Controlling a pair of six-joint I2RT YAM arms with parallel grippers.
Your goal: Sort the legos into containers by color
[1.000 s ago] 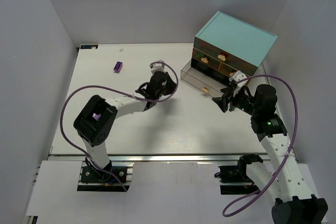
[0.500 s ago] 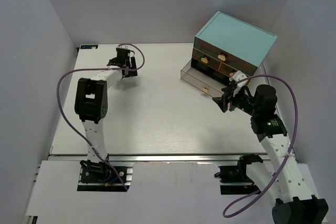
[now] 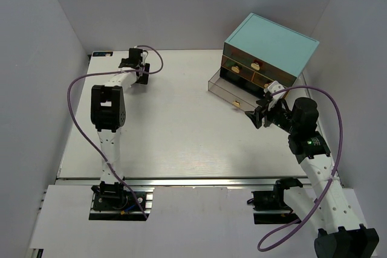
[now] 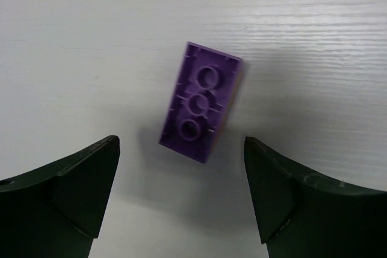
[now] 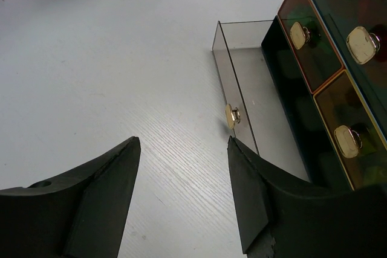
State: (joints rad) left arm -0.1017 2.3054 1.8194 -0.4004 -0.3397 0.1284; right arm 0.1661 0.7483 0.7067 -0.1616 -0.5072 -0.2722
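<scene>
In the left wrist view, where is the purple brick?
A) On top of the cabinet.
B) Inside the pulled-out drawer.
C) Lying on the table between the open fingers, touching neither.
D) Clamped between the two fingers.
C: the purple brick lies on the table with a clear gap to each finger of the open left gripper.

A purple brick (image 4: 201,110) lies flat on the white table (image 4: 72,40), three round tubes facing up, its long axis running from 1 to 7 o'clock. At the table's 2 o'clock corner stands the blue-topped cabinet (image 3: 270,49). One smoky drawer (image 5: 242,83) is pulled out toward 8 o'clock, and the neighbouring drawers (image 5: 308,43) are closed.
</scene>
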